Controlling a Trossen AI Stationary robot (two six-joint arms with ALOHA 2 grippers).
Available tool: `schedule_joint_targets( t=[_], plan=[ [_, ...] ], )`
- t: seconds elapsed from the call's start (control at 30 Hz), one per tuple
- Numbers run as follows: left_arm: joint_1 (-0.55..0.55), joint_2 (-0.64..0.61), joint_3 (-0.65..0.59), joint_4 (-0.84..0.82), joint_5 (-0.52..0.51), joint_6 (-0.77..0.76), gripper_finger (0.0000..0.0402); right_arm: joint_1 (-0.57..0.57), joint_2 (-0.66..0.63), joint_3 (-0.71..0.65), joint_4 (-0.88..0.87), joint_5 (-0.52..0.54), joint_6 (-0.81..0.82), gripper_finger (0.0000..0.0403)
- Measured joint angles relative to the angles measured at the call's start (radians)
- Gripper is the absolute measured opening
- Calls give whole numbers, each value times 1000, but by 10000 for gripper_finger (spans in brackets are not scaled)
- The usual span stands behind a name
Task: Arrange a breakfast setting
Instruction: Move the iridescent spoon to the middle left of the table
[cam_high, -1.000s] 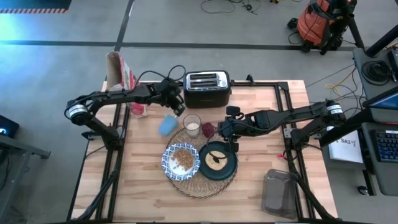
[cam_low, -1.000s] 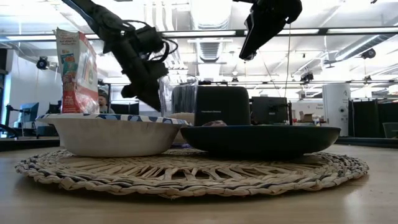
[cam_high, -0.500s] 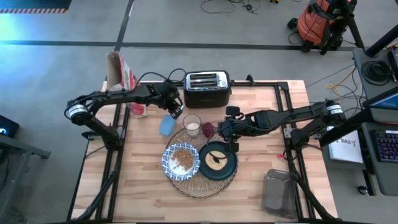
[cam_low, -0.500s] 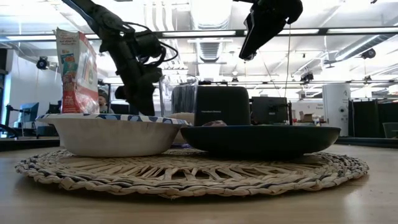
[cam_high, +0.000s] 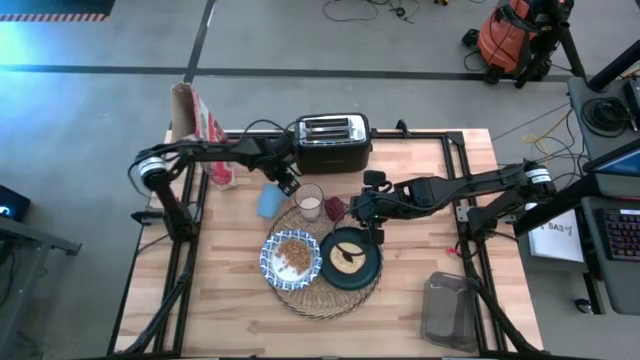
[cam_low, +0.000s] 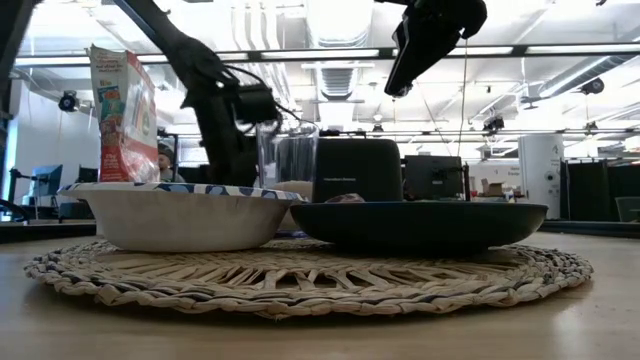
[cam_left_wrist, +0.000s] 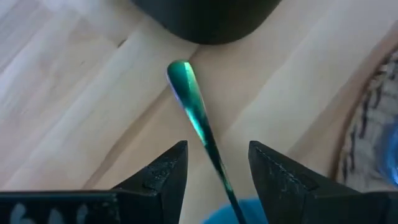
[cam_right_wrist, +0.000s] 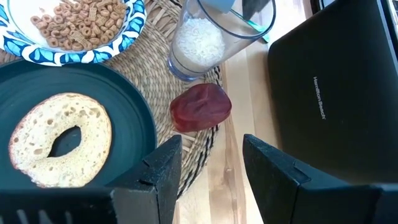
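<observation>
The small shiny green-blue spoon (cam_left_wrist: 194, 112) lies flat on the wooden counter (cam_high: 420, 170), between the black-and-silver toaster (cam_high: 333, 141) and the small blue cup (cam_high: 269, 200), just beside the big round woven straw placemat (cam_high: 325, 295). The left hand (cam_left_wrist: 214, 163) hovers right over the spoon's thin handle with its two fingers spread apart, one on each side, holding nothing. The spoon looks light, hard and slippery, and it sits low on the counter, so I think the best place to pinch it is the middle of the thin handle, with the fingertips right down on the wood. The right hand (cam_right_wrist: 205, 158) waits above the dark-red soft-looking lump (cam_right_wrist: 200, 107) at the mat's edge, also spread and empty. On the mat I count one blue-and-white patterned bowl (cam_high: 290, 256) of cereal rings, one dark teal plate (cam_high: 351, 259) with one round piece of bread (cam_right_wrist: 59, 138) with a hole, and one clear glass of white grains (cam_high: 309, 201). The glass could break or spill, so it needs care.
</observation>
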Motion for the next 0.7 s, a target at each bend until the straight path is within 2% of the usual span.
schedule_joint_targets(
  t=[0.27, 0.7],
  plan=[
    [-1, 144, 141, -107, -6, 108, 153, 0, 0, 0, -13, 0, 28, 160],
    [0, 151, 98, -68, -21, 113, 145, 0, 0, -1, -21, 0, 10, 160]
  ],
)
